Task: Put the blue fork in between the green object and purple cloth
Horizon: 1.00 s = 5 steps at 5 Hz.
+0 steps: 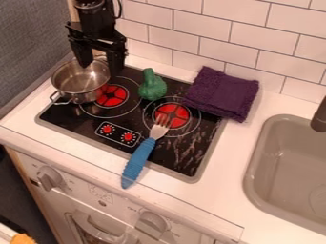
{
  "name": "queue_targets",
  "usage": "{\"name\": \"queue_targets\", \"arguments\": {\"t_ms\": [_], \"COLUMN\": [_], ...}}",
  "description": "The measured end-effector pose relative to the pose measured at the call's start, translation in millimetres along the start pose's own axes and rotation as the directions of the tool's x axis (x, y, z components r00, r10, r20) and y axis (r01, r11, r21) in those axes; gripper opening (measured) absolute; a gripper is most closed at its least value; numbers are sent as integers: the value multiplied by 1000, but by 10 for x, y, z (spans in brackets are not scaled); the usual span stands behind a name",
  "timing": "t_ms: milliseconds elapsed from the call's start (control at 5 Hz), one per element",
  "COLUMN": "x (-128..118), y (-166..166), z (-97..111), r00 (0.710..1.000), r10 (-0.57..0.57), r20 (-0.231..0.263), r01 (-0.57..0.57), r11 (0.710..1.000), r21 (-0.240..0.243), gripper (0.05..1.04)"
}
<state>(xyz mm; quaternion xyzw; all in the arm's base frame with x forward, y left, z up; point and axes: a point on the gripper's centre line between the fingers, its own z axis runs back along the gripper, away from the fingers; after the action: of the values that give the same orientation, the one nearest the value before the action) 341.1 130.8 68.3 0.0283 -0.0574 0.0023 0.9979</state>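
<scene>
Bright, soft indoor light on the tabletop (229,164) and wall tiles (197,25); can't tell the source. Gray wall (32,35) and lower left corner sit darker. Highlights on the metal pot (68,80) and fork (157,132), pale streaks on the right of the black stovetop (73,114), glare or marks, unclear.

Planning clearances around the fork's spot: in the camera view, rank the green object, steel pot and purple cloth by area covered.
Largest to smallest, as they look:
1. Purple cloth
2. Steel pot
3. Green object, clearly smallest
</scene>
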Motion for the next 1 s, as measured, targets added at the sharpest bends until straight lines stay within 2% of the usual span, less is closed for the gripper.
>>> {"name": "queue_targets", "arguments": {"t_ms": [200, 400, 600, 800, 1000], "x": [-64, -283, -442, -601, -763], "y": [-34, -426, -782, -1123, -1261], "z": [-119, -146, 19, -63, -318], "r00": [999, 997, 993, 997, 991], "r10": [2, -62, -118, -74, 6], "r20": [-35, -45, -1, -38, -135], "r01": [-2, 60, 118, 71, -20], "r11": [1000, 998, 992, 994, 994], "r21": [-15, -35, -36, -80, -108], "gripper": [1000, 1000, 1000, 1000, 1000]}}
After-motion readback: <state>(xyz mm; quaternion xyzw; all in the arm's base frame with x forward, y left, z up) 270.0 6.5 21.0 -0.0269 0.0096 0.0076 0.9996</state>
